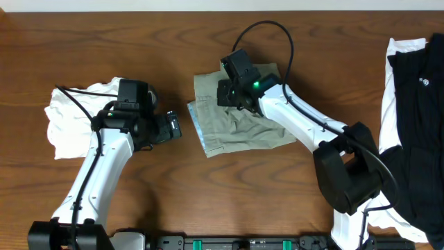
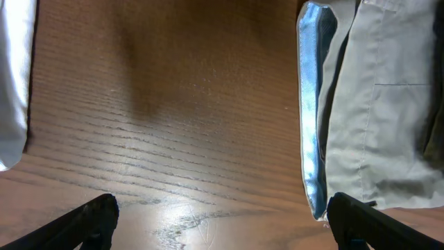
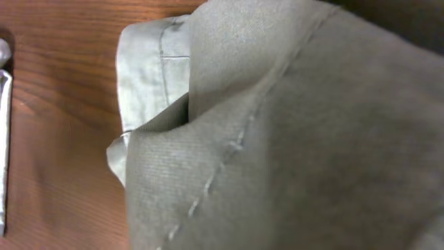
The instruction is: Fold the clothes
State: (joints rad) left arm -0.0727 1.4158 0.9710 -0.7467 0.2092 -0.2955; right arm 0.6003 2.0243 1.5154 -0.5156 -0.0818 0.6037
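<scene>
The khaki shorts lie partly folded at the table's middle, with the pale blue inner waistband along their left edge. My right gripper sits over the shorts' upper part. In the right wrist view the khaki cloth hangs right against the camera and hides the fingers; it looks held. My left gripper is open and empty, low over bare wood just left of the waistband. In the left wrist view its fingers are spread wide, with the waistband and shorts at the right.
A crumpled white garment lies at the left by the left arm and shows at the left edge of the left wrist view. A black garment with white trim lies at the far right. The table is brown wood.
</scene>
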